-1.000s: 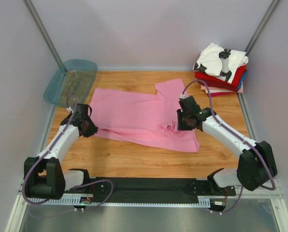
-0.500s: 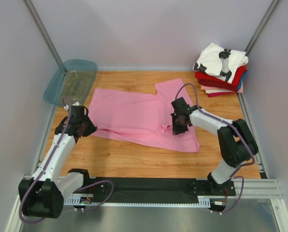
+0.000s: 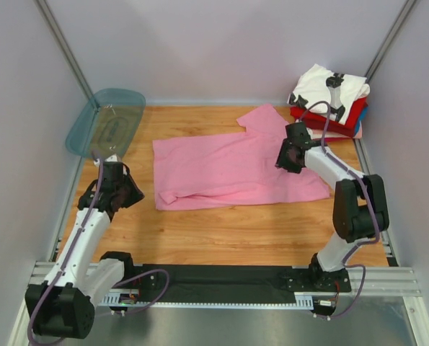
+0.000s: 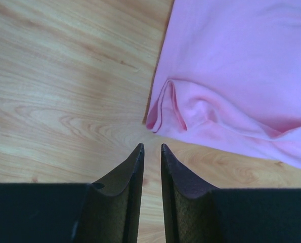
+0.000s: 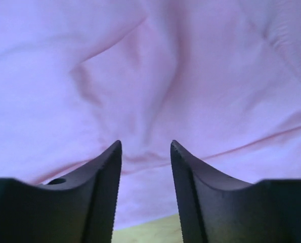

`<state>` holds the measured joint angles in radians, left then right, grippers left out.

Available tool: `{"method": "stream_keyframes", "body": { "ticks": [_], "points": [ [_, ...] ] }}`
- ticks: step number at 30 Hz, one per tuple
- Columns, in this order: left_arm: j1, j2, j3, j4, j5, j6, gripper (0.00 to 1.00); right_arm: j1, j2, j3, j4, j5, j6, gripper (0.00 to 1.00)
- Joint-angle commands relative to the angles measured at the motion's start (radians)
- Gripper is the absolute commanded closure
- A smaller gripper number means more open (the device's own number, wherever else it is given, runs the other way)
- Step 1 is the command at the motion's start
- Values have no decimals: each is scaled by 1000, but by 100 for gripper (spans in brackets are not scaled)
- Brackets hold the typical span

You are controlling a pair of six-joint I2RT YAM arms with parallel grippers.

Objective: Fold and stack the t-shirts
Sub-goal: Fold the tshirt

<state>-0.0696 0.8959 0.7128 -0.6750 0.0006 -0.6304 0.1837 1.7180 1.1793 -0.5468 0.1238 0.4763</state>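
Note:
The pink t-shirt (image 3: 228, 162) lies spread across the middle of the wooden table, one sleeve pointing to the far side. My right gripper (image 3: 286, 157) hovers over its right part, jaws open, with only pink cloth (image 5: 150, 61) below and nothing between them (image 5: 145, 143). My left gripper (image 3: 130, 193) is just left of the shirt's rumpled near-left corner (image 4: 163, 114). Its jaws (image 4: 151, 145) are nearly shut, a thin slit apart, and empty over bare wood. A stack of folded t-shirts (image 3: 329, 101), white with black print on top, red below, sits at the far right corner.
A clear teal plastic tray (image 3: 106, 121) leans at the far left corner. Grey walls close in the table on the left, right and far sides. A black rail (image 3: 221, 277) runs along the near edge.
The pink shirt has been dragged right and lies flatter, its left edge away from the left gripper. The right gripper moved right and farther back. The left gripper rose a little.

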Motion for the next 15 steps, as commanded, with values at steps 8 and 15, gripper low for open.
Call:
{"method": "stream_keyframes", "body": {
  "ticks": [8,15],
  "points": [
    [-202,273,10,184,-91,-22,71,230,-298,-136,38,-76,7,46],
    [-306,486,73,250,-120,4,71,327,-288,-211,77,-139,12,47]
  ]
}}
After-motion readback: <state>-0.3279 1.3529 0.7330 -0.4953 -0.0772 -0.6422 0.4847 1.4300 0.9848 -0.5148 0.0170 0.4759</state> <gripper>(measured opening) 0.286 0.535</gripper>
